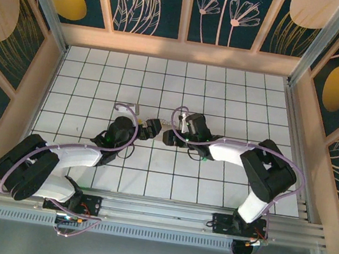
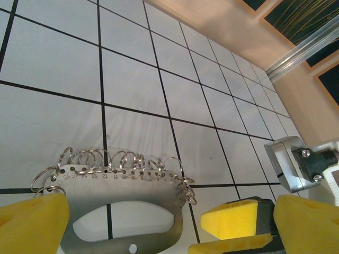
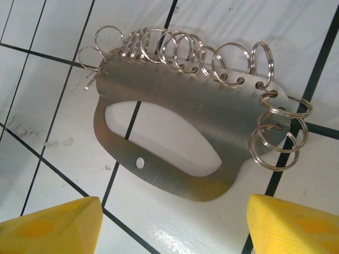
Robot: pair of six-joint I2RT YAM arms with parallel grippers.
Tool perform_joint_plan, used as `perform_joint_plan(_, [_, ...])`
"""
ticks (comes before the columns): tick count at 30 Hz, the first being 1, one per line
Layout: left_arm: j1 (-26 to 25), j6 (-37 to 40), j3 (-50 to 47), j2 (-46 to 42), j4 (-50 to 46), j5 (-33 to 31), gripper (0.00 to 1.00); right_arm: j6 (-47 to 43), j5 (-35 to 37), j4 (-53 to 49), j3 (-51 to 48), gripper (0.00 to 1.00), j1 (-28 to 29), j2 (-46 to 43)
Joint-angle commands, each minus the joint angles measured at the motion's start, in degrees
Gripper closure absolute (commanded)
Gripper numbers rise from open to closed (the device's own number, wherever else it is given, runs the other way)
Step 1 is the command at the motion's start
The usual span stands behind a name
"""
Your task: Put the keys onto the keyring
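Two pairs of blunt yellow foam pads stand wide apart. The left gripper (image 2: 169, 227) and right gripper (image 3: 175, 227) are both open, gripping nothing. Just beyond them a thin, matte steel plate (image 3: 185, 111) lies flat on the white tiled table (image 2: 132, 79): crescent-shaped, oval cutout, long axis crosswise to the jaws. Shiny wire keyrings (image 3: 180, 50) — small split loops — line its curved far edge.

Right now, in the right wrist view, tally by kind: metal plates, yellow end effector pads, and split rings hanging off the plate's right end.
Metal plate: 1
Yellow end effector pads: 2
Split rings on its right end: 3
Total: 6
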Motion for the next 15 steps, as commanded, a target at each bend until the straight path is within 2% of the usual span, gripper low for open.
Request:
perform_joint_plan(1, [-0.48, 1.36, 0.6, 0.4, 1.35, -0.26, 0.01, -1.17, 1.15, -0.86, 1.24, 0.27, 0.09, 2.35])
perform_joint_plan(15, [-0.47, 1.36, -0.05, 0.32, 1.62, -0.53, 0.01, -4.31, 3.03, -3.83, 9.6, 0.27, -3.48, 7.02])
